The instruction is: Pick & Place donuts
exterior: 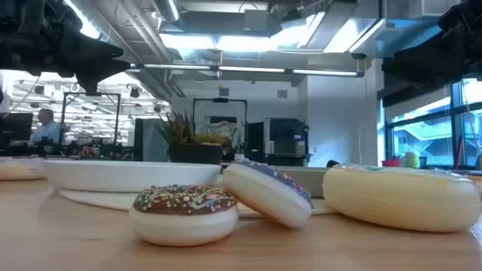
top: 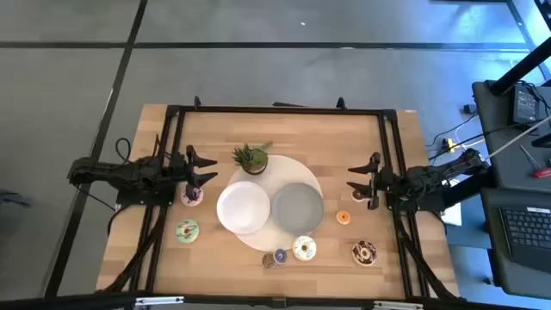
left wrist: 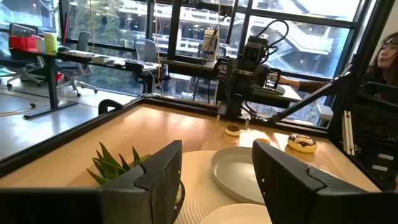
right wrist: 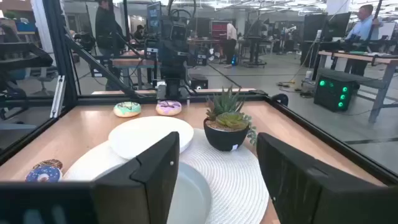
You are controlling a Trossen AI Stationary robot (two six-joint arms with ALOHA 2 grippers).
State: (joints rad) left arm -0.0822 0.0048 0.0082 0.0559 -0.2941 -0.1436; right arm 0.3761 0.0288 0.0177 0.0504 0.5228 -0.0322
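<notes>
Grey plate [left wrist: 239, 171], chocolate donut [left wrist: 302, 142], perhaps orange donut [left wrist: 233, 129] beyond.

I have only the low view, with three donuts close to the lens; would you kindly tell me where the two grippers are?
Observer: The left gripper hovers open over the table's left side, close by the pink donut.
Operator: Thank you. And the right one?
Observer: The right gripper is open too and holds nothing. It is over the right side, and the small donut by the orange one is nearest to it.
Operator: Is any donut on a plate yet?
Observer: No. Neither the white plate nor the grey plate has a donut on it.
</notes>
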